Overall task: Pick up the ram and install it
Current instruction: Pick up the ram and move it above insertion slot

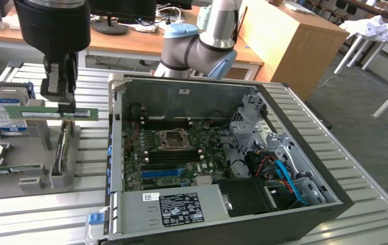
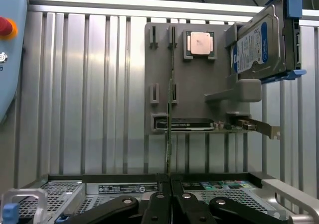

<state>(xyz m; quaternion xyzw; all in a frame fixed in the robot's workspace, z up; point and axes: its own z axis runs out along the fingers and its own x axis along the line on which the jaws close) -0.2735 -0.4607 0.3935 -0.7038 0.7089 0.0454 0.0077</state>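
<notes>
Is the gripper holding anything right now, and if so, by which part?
Yes. The gripper is shut on the ram, pinching its upper long edge near the middle. The stick is level, above the grey holder.

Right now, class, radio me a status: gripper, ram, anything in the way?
Gripper shut on ram. Ram level, above holder, not yet in case. Nothing seen between ram and case.
</notes>
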